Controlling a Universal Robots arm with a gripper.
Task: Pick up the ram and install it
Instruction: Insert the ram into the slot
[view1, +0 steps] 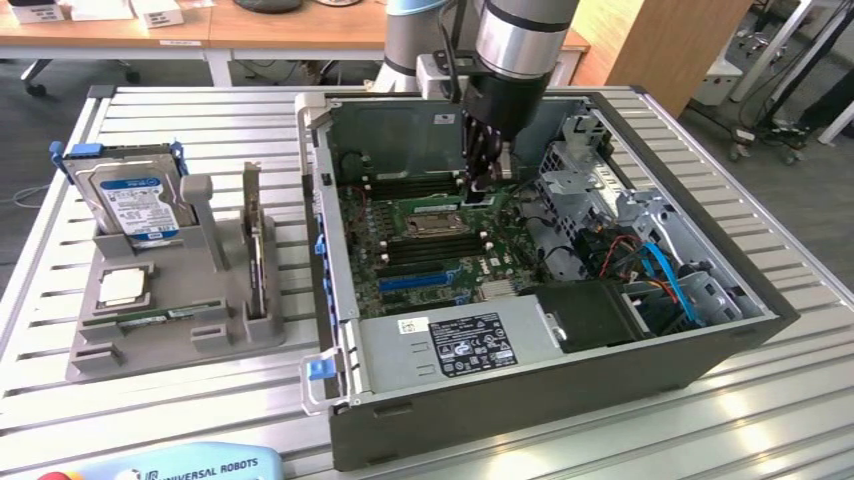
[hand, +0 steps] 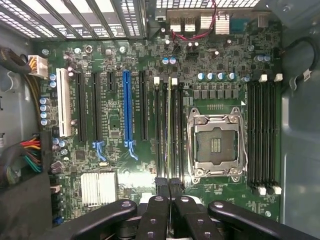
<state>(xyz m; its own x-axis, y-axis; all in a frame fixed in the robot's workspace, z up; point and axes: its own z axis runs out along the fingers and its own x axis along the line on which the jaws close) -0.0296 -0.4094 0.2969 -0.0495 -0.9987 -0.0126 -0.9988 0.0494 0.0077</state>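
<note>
My fingers pinch the ram edge-on along a memory slot beside the processor socket, inside the open case on the slatted metal bench; wooden desks stand behind.

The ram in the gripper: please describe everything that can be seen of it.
The ram appears edge-on in the wrist view as a long, thin stick with a pale top edge. It stands on its edge, in line with the black memory slots beside the empty processor socket. The gripper is shut on it, its fingers pinching the two flat sides. Whether it sits in a slot cannot be told.
</note>
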